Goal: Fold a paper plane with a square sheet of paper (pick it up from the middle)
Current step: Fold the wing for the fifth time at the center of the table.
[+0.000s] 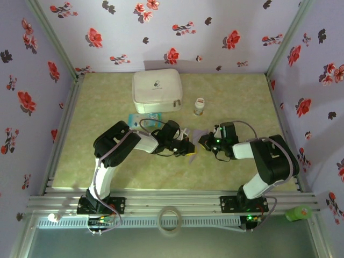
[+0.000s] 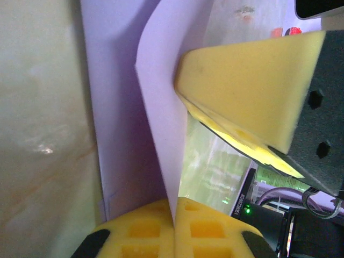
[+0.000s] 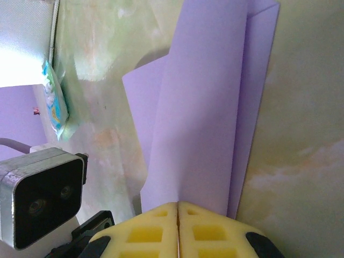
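Note:
The square sheet of paper (image 1: 201,133) is lavender and folded into long overlapping layers; it is held just above the green mat at mid-table, between both grippers. My left gripper (image 1: 189,148) is shut on one edge of the sheet (image 2: 161,107), which stands pinched between its yellow foam pads (image 2: 209,228). My right gripper (image 1: 206,142) is shut on the opposite side of the sheet (image 3: 204,107), whose layers run up from its closed pads (image 3: 145,234). In the left wrist view, a yellow pad of the right gripper (image 2: 247,91) presses against the paper's raised flap.
A white zip case (image 1: 157,90) lies at the back, with a small bottle (image 1: 199,106) to its right. A teal-and-white packet (image 1: 144,119) rests by the left arm. A tape roll (image 1: 170,219) and a green object (image 1: 299,213) sit on the near rail.

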### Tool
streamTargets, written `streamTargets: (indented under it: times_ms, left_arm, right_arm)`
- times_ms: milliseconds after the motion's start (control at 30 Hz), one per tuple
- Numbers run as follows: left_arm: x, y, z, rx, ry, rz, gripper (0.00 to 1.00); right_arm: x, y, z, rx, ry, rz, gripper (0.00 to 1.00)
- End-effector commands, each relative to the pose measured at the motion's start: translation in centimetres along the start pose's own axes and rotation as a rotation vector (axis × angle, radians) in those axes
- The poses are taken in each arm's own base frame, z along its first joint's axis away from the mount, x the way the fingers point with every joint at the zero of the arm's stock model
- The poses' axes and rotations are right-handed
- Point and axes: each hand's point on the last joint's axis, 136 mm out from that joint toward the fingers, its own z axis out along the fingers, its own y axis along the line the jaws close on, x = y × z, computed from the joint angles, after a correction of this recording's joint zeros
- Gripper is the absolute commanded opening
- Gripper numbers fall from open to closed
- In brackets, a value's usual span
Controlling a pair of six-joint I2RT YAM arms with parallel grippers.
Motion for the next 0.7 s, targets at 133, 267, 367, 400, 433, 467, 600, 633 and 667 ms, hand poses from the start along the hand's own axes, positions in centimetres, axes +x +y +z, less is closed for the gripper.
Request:
streamTargets:
  times_ms: [133, 267, 367, 400, 433, 467, 600, 633, 667]
  left_arm:
    - [0.4, 4.5, -0.4, -0.127, -0.014, -0.104, 0.00]
    - [0.4, 4.5, -0.6, -0.142, -0.012, -0.091, 0.02]
    - [0.4, 4.0, -1.0, -0.162, -0.006, -0.058, 0.07]
    - [0.5, 3.9, -1.2, -0.174, 0.000, -0.046, 0.10]
    - [0.5, 3.6, -1.4, -0.182, 0.005, -0.032, 0.13]
    - [0.7, 3.5, -1.6, -0.191, 0.011, -0.022, 0.16]
    - [1.5, 2.9, -1.9, -0.222, 0.055, 0.022, 0.19]
    - [1.7, 2.8, -2.0, -0.231, 0.064, 0.030, 0.19]
    - [1.9, 2.8, -2.0, -0.236, 0.072, 0.036, 0.19]
  right_arm:
    - [-0.7, -0.3, 0.5, 0.017, 0.006, -0.023, 0.09]
    - [-0.2, -2.2, 0.7, 0.097, 0.026, 0.011, 0.07]
    - [0.2, -3.2, 0.8, 0.129, 0.039, 0.027, 0.07]
    - [0.3, -3.5, 0.8, 0.140, 0.044, 0.034, 0.07]
    - [0.4, -3.7, 0.8, 0.150, 0.047, 0.038, 0.06]
    - [0.5, -3.8, 0.9, 0.155, 0.050, 0.038, 0.06]
    - [0.5, -4.0, 0.9, 0.159, 0.054, 0.045, 0.06]
    - [0.5, -3.9, 0.9, 0.158, 0.052, 0.043, 0.06]
    - [0.4, -3.8, 0.8, 0.158, 0.050, 0.043, 0.06]
